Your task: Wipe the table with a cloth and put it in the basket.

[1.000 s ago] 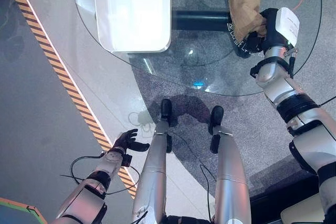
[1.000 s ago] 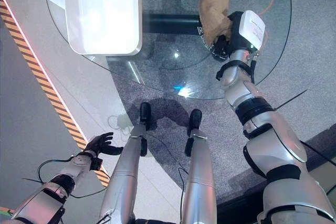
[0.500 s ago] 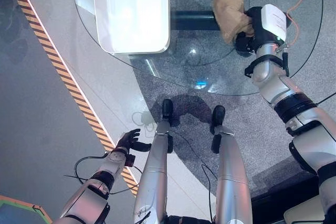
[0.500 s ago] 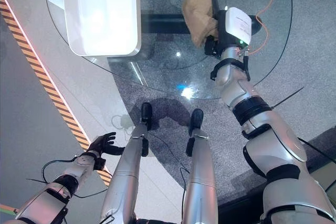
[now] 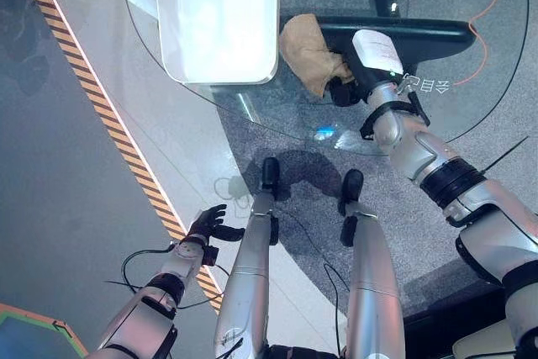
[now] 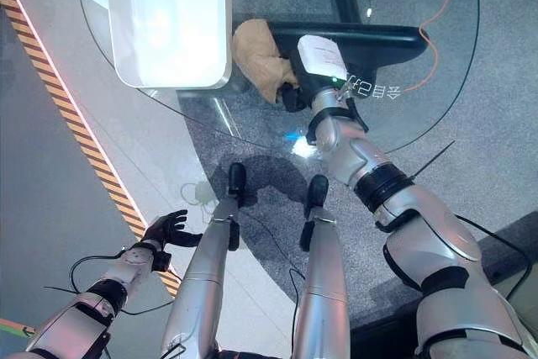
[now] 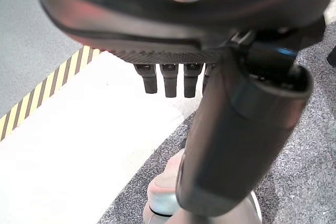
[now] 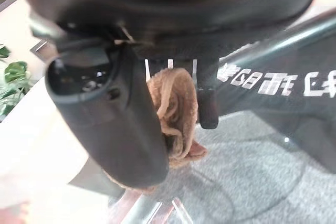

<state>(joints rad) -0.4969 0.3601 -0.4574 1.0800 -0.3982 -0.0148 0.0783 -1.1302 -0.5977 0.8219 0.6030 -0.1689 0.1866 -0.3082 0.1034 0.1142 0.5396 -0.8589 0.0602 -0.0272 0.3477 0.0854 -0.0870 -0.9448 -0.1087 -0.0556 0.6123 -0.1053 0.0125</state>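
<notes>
- Your right hand [image 5: 351, 83] is clamped on the tan cloth [image 5: 309, 53]; the right wrist view shows the cloth [image 8: 176, 114] bunched between thumb and fingers.
- The cloth sits in the upper centre of the left eye view, on the glass bench [image 5: 336, 128], just beside the lower right corner of the white tray-like basket [image 5: 217, 14].
- From the hand, the cloth trails up and to the left, its long axis pointing toward that basket; the basket is near the cloth and further to the left.
- Your left hand [image 5: 210, 224] hangs at the lower left of the frame, well apart from the bench, fingers loosely spread and holding nothing.
- My read: the right arm is far nearer the basket, so the drop belongs to it. The move would be a lift over the basket's rim, then leftward.
- Whether the cloth presses flat on the glass I cannot tell.
- Risk, as I judge it: the trailing end could snag the rim.
</notes>
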